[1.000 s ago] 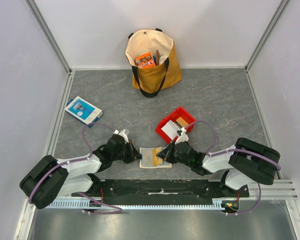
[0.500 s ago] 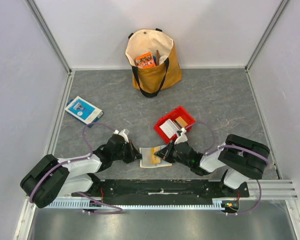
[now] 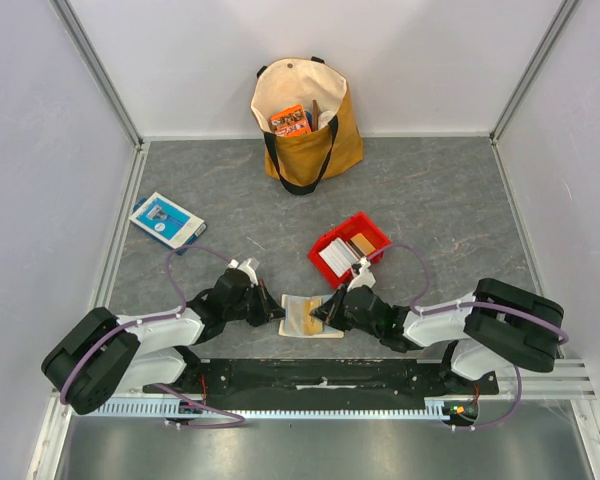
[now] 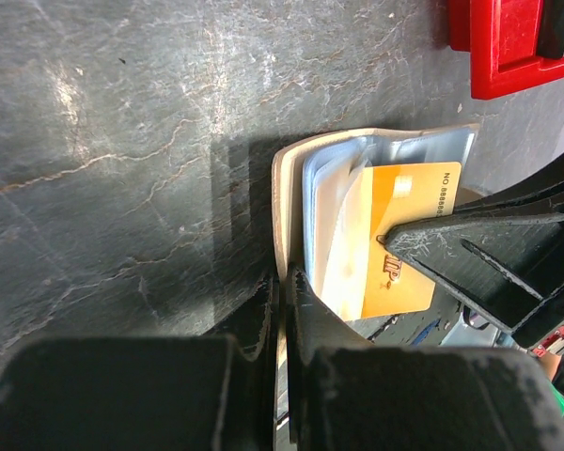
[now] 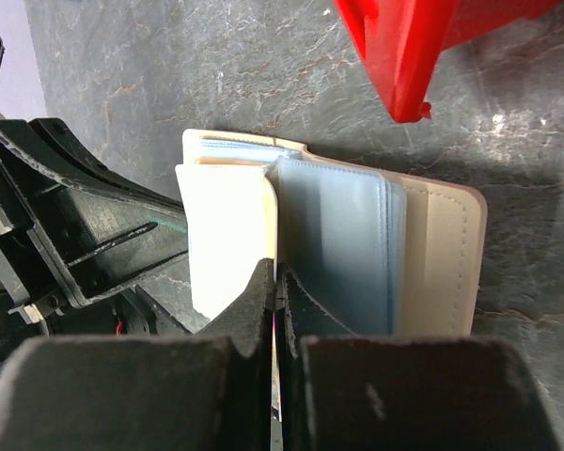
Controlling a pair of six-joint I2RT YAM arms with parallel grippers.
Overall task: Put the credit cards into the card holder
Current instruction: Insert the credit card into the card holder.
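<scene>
left gripper (image 4: 284,282) pinches the card holder (image 5: 442,263) by the counter's (image 3: 430,200) near edge, right gripper (image 5: 274,272) clamps the orange card (image 4: 404,216); could jam if the holder slips.

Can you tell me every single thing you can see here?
tote bag: one, mustard and cream with black handles, far middle
orange packet: one, inside the bag
flat box: one, blue and white, far left
red tray: one, right of centre
white cards: a stack, number unclear, in the tray
tan card: one, in the tray
card holder: one, beige, open, near middle
orange card: one, in the holder
table: one, grey
left gripper: black, shut on the holder's edge
right gripper: black, shut on the orange card
</scene>
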